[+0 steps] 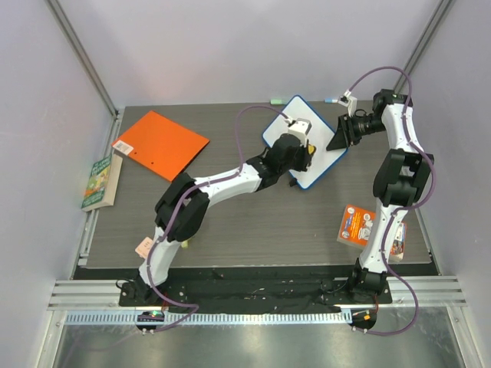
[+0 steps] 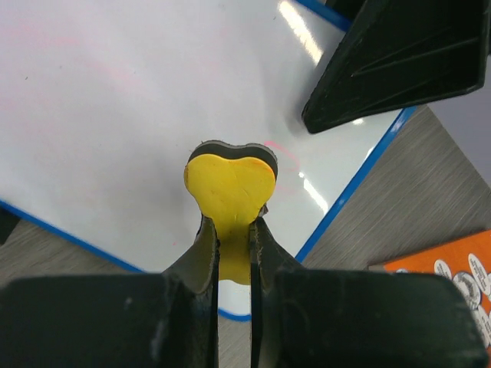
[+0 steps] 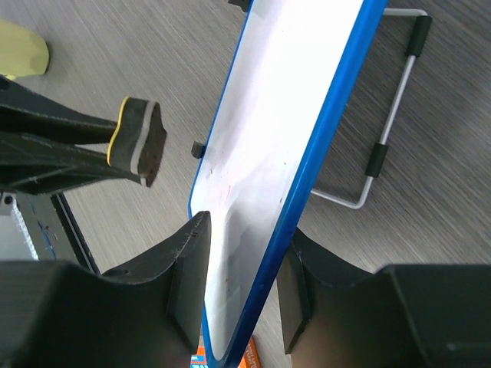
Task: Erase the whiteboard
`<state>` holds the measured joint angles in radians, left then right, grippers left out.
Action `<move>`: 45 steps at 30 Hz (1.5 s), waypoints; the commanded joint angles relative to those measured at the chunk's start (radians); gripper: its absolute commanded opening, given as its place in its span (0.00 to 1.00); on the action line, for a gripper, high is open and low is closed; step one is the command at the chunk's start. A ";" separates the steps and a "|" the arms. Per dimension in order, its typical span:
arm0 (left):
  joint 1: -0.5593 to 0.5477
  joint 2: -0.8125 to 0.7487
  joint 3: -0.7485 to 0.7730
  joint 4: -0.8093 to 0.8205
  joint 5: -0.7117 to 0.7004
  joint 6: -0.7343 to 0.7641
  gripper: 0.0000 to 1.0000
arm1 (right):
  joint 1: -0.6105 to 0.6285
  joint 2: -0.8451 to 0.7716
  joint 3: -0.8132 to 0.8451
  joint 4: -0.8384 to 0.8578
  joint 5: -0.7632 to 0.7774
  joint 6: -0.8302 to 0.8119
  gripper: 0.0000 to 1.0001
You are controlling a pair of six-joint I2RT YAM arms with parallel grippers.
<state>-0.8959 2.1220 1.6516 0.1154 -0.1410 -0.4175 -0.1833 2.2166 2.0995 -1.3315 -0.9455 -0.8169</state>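
The whiteboard (image 2: 115, 100) sits toward the far right of the tabletop (image 1: 253, 222), turned corner-on to the arms. Seen from the right wrist, it is tipped up at an angle. Its white face carries faint red marks (image 2: 280, 165), and a blue rim runs round it.

The right gripper (image 3: 242, 253) is closing on the board's right edge, one finger on the white face and one behind the rim. The left gripper (image 2: 234, 230) is closed on a yellow heart-shaped eraser (image 2: 230, 184). The eraser's dark pad faces the board near the red marks. The right wrist view shows a narrow gap between pad and surface.

A wire stand (image 3: 383, 153) lies on the tabletop behind the board. An orange folder (image 1: 161, 144) and a book (image 1: 98, 182) lie well apart to the left, and an orange packet (image 1: 364, 226) lies near the right arm.
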 commanded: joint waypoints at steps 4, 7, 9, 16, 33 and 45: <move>-0.014 0.128 0.206 -0.036 0.069 -0.009 0.00 | -0.039 -0.081 -0.018 0.090 -0.050 0.108 0.39; -0.015 0.171 0.270 -0.082 0.064 0.000 0.00 | -0.039 -0.089 -0.035 0.126 -0.056 0.134 0.17; -0.015 0.185 0.298 -0.104 0.058 0.008 0.00 | -0.039 -0.086 -0.032 0.127 -0.058 0.139 0.01; -0.015 0.243 0.378 -0.200 0.076 0.040 0.00 | -0.038 -0.089 -0.033 0.123 -0.065 0.133 0.01; -0.126 0.312 0.392 -0.316 0.074 0.120 0.00 | -0.001 -0.089 -0.007 0.121 -0.039 0.162 0.01; -0.020 0.314 0.395 -0.273 -0.046 0.079 0.00 | 0.001 -0.089 -0.010 0.115 -0.039 0.154 0.01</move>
<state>-0.9863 2.3909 2.0644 -0.1562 -0.1726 -0.3111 -0.2134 2.2032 2.0571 -1.2671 -0.9710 -0.6277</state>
